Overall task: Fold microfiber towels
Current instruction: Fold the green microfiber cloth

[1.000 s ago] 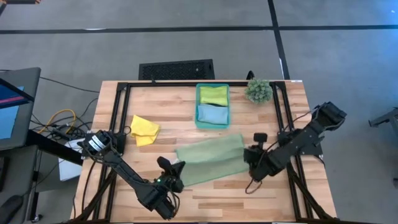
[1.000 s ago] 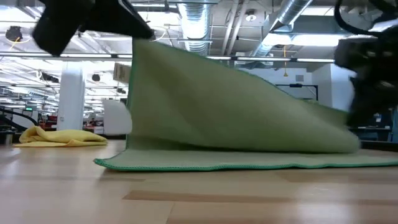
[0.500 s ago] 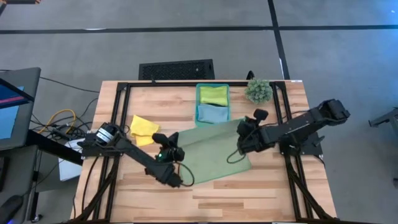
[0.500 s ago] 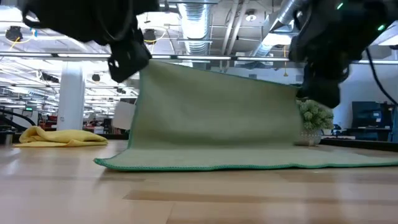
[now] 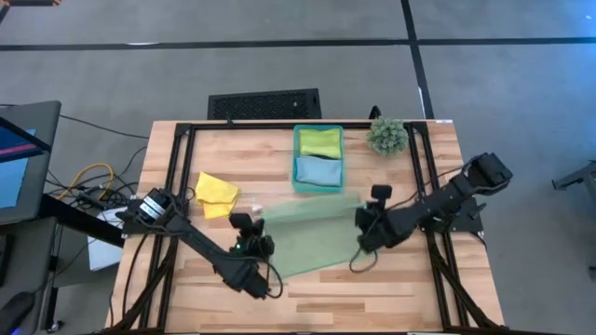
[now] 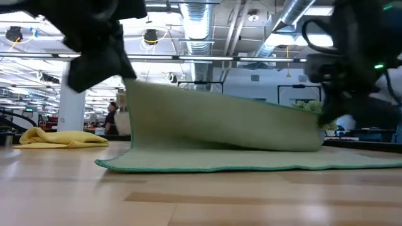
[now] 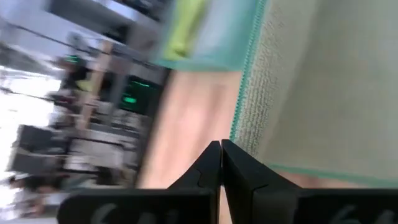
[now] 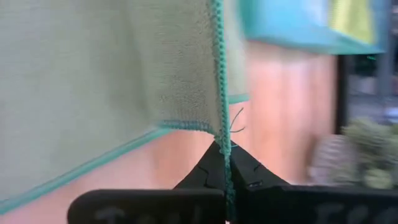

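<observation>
A pale green towel (image 5: 312, 237) lies at the table's middle. Its near hem (image 6: 213, 167) rests on the wood, and the rest rises behind it to a lifted edge (image 6: 220, 103). My left gripper (image 5: 250, 223) is shut on that edge's left corner and my right gripper (image 5: 368, 216) on its right corner. A yellow towel (image 5: 216, 193) lies crumpled at the left. A lime green towel (image 5: 319, 141) and a light blue towel (image 5: 318, 171) lie in the teal bin (image 5: 296, 158). My left gripper pinches the pale green towel's hemmed edge (image 7: 236, 127) at a corner between its two shut fingers. The corner is lifted clear of the table (image 6: 127, 86) and the cloth slopes down from it. My right gripper pinches the towel's green hem (image 8: 217, 124) between its two shut fingers, close to a corner. The hem runs straight into the fingertips. This end is held low, a little above the table (image 6: 317, 125).
A small spiky plant (image 5: 386, 135) stands at the far right, behind my right gripper. The black frame rails (image 5: 177, 149) run along the table's sides. Bare wood (image 5: 354, 298) lies along the near edge.
Both grippers have carried the towel's held edge toward the table's far edge, then come partway back and down. The lifted edge now stands lower than a second ago. The near hem has stayed on the table.
</observation>
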Action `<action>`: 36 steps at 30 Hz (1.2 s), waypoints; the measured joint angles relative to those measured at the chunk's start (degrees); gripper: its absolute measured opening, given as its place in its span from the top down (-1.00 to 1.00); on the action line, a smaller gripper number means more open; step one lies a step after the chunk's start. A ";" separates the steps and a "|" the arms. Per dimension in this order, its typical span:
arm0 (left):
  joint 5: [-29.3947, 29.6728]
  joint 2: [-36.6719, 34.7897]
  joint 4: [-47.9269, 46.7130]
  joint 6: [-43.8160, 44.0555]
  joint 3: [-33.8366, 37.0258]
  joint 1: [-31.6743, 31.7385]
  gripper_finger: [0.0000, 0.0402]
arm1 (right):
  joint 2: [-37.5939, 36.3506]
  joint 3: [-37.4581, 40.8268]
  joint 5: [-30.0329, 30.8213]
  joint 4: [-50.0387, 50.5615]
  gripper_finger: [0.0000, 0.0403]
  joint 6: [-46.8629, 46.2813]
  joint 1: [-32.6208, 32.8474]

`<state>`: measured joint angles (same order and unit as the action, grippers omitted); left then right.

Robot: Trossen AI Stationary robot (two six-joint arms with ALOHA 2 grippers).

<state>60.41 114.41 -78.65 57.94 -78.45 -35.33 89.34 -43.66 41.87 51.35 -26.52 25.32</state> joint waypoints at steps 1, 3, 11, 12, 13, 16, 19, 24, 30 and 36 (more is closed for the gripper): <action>-1.99 0.02 2.76 -2.25 -0.11 -0.51 1.00 | 0.00 0.00 -1.69 -0.05 0.95 -0.07 1.41; -5.67 0.00 10.43 -6.90 -0.10 -1.46 1.00 | -0.11 0.01 -4.45 0.06 0.94 -0.28 3.92; -15.49 0.00 35.15 -19.97 -0.03 -3.57 1.00 | -0.04 0.07 -13.04 0.03 0.94 -0.85 9.44; -15.59 0.00 36.48 -20.59 -0.03 -3.82 1.00 | -0.04 0.07 -14.15 -0.05 0.94 -1.14 9.89; -15.61 0.00 37.43 -20.83 -0.03 -4.13 1.00 | -0.04 0.07 -15.25 -0.21 0.94 -1.53 10.39; -16.71 0.02 38.02 -20.48 -0.03 -5.23 1.00 | -0.04 0.07 -18.09 -0.49 0.94 -3.12 12.13; -16.01 0.02 37.05 -18.86 -0.01 -6.45 1.00 | -0.04 0.07 -18.69 -1.10 0.94 -4.66 13.91; -15.62 0.02 37.19 -16.09 0.00 -7.78 1.00 | -0.04 0.07 -19.38 -2.41 0.94 -6.45 16.43; -15.76 0.04 38.16 -13.71 0.02 -7.93 1.00 | -0.04 0.07 -19.67 -5.53 0.94 -6.48 17.33; -15.60 0.28 39.01 -13.58 0.02 -7.93 1.00 | -0.04 0.07 -19.63 -5.66 0.94 -6.19 17.31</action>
<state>44.81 114.69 -39.64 44.36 -78.43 -43.27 89.30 -43.59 22.24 45.69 -32.71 42.63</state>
